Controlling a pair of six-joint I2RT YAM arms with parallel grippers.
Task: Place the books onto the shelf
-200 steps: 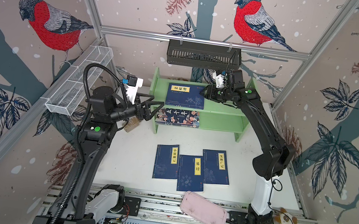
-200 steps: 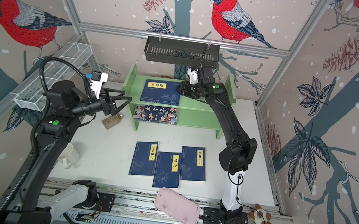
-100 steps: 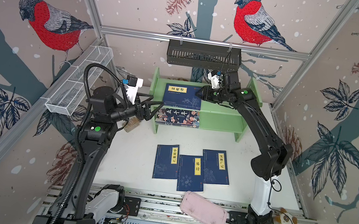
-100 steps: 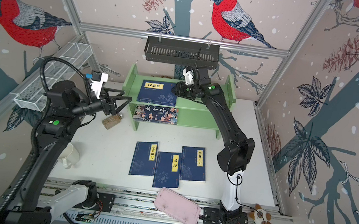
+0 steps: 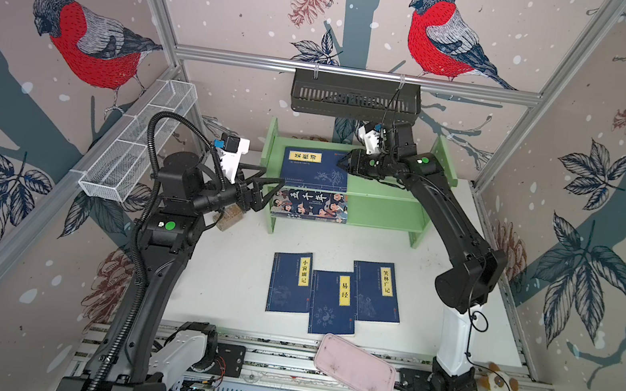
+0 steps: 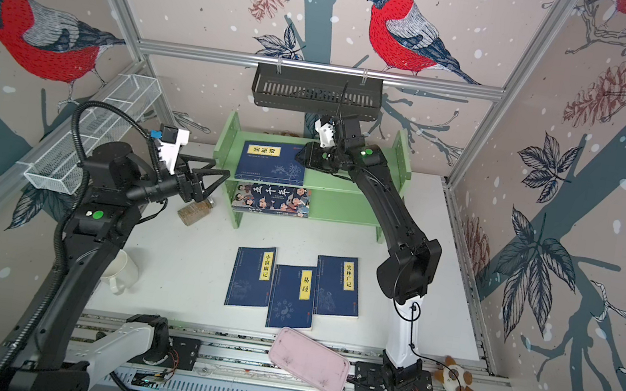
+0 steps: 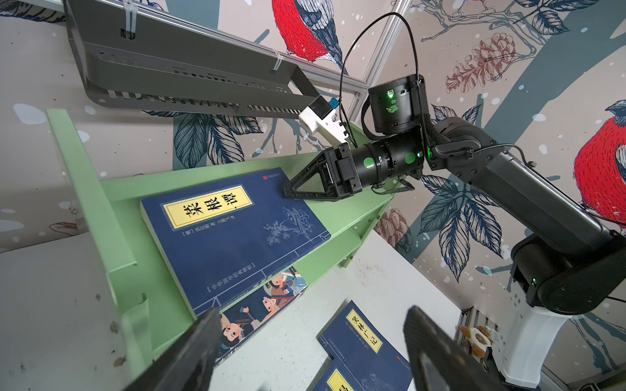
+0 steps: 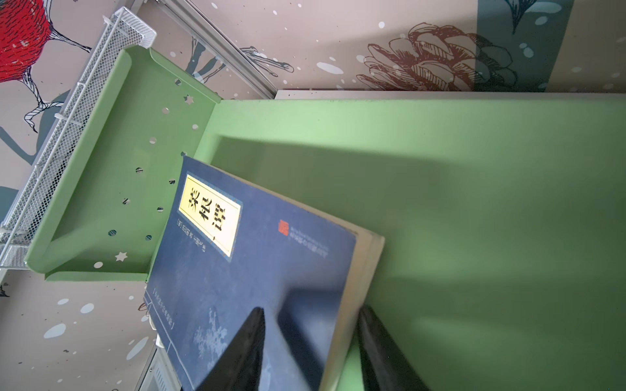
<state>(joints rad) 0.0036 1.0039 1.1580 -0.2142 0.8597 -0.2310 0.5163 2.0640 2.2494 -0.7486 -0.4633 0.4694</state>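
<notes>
Bright even light, fisheye-warped edges

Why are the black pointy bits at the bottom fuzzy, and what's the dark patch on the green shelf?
Right wrist view: right gripper jaws are too close to the lens, so blurred; the patch is shadow on the shelf. Left wrist view: left gripper jaws blur likewise.

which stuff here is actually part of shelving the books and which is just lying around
Part of the job: green shelf; blue book on its top tier; cartoon book on its lower tier; on the table the left blue book, middle blue book, right blue book.
Just lying about: pink tray, black basket, white wire basket, mug, plush toy.
</notes>
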